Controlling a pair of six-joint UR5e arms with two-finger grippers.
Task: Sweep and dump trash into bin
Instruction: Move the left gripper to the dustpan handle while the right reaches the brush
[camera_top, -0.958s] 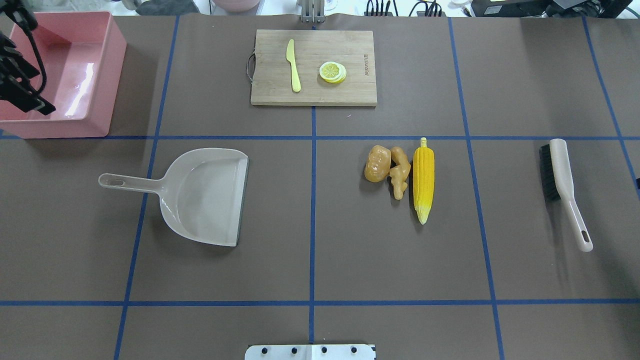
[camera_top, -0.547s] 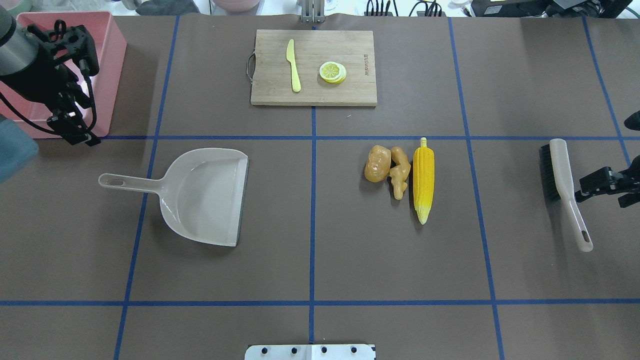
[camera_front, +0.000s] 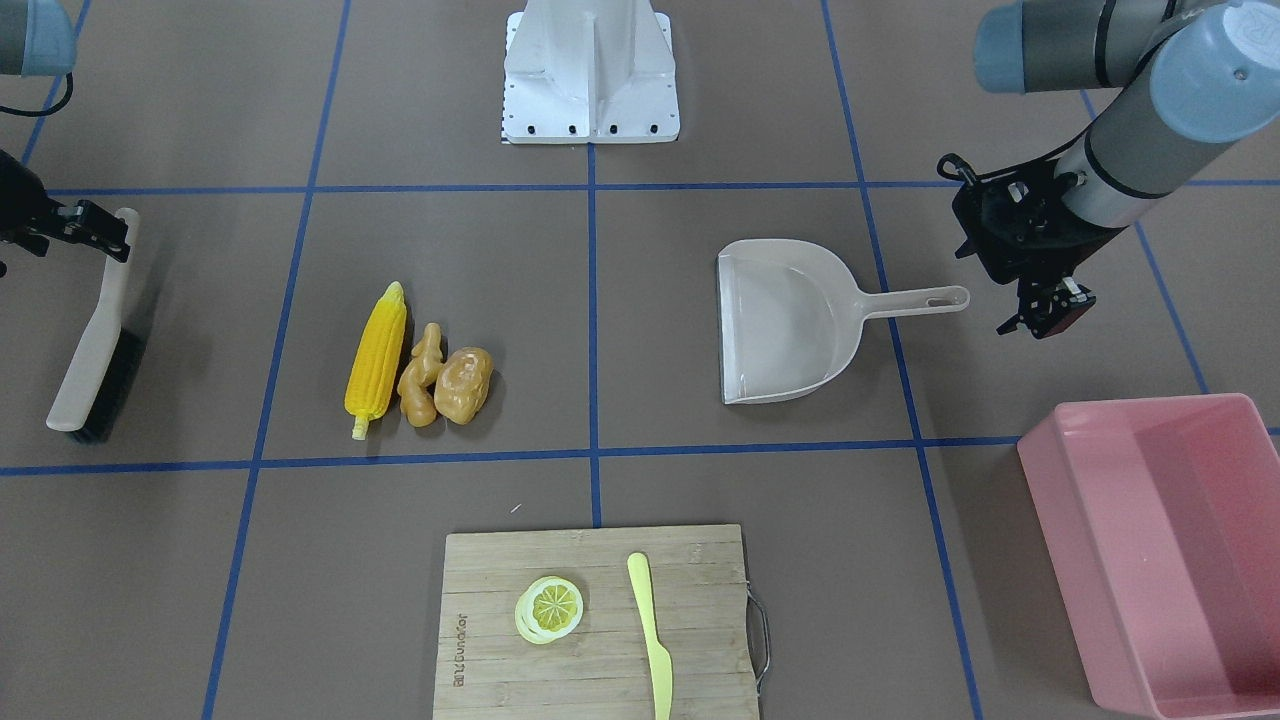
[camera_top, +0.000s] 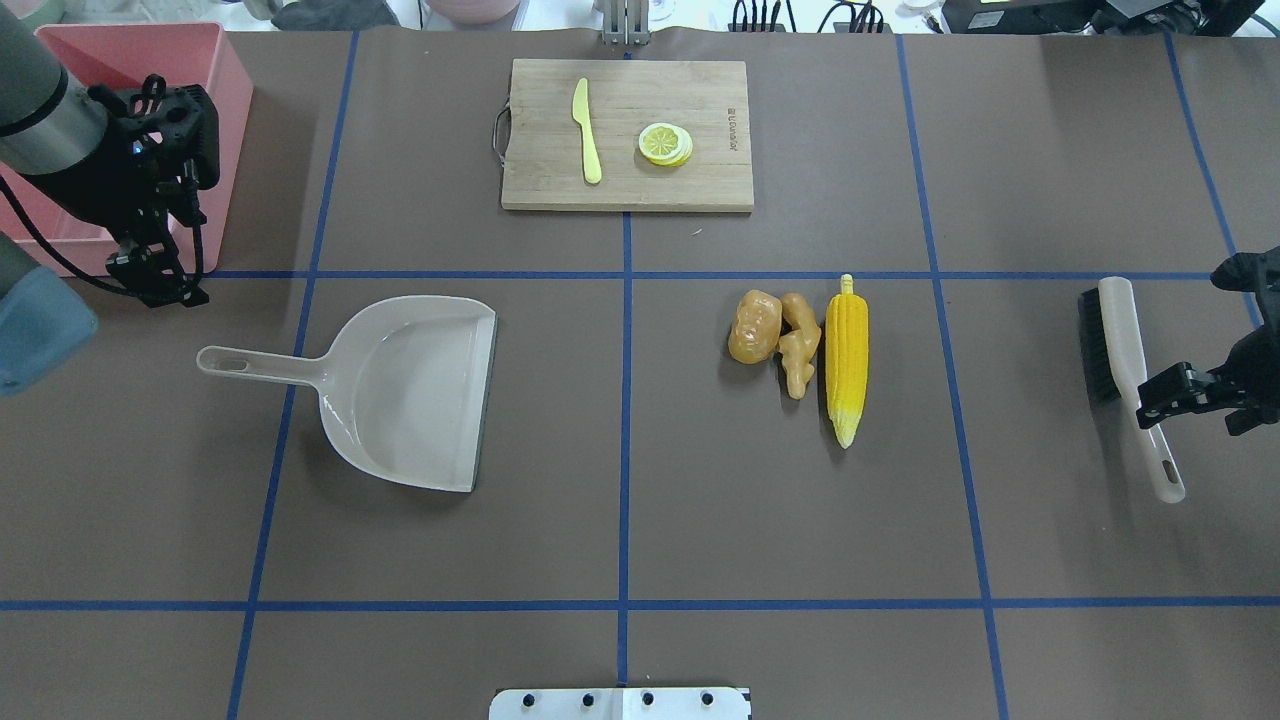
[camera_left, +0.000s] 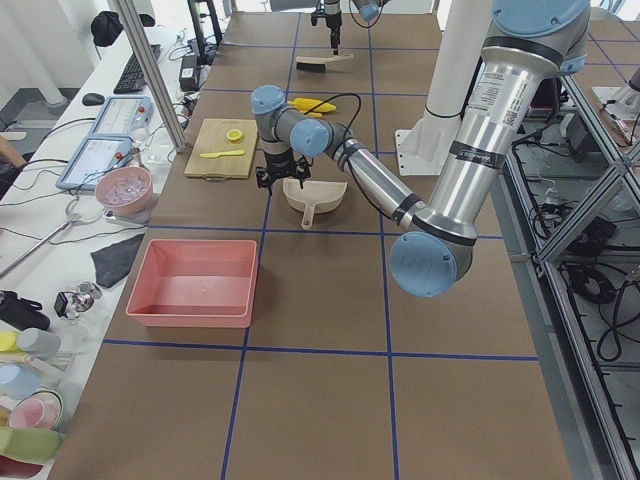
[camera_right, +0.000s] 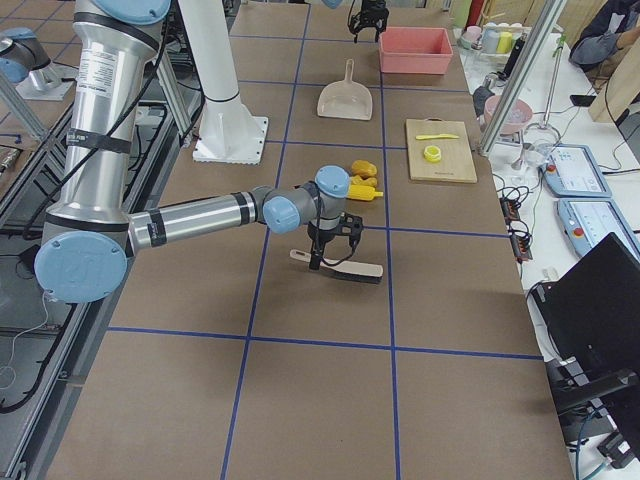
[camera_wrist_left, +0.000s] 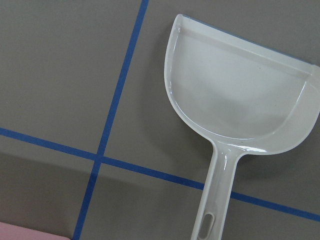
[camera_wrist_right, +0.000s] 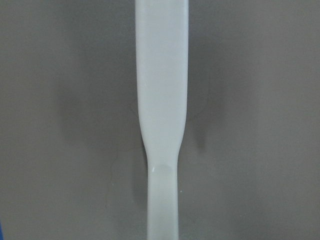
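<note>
The trash lies side by side right of centre: a yellow corn cob (camera_top: 847, 350), a tan ginger root (camera_top: 798, 345) and a brown potato lump (camera_top: 755, 327). The pink bin (camera_top: 228, 120) stands at the far left corner. A beige dustpan (camera_top: 410, 390) lies left of centre, its handle pointing left. My left gripper (camera_top: 160, 285) hovers open and empty between the bin and the dustpan handle. My right gripper (camera_top: 1150, 400) is open over the handle of a beige brush (camera_top: 1120, 330) with black bristles. The right wrist view shows only that handle (camera_wrist_right: 160, 100).
A wooden cutting board (camera_top: 700, 100) at the back centre holds a yellow-green knife (camera_top: 587, 135) and a lemon slice (camera_top: 665, 143). Blue tape lines grid the brown table. The robot base plate (camera_top: 620, 703) is at the near edge.
My left arm swung from over the bin toward the dustpan handle. My right gripper came in from the right edge and moved onto the brush handle. Trash, dustpan and brush have not moved.
</note>
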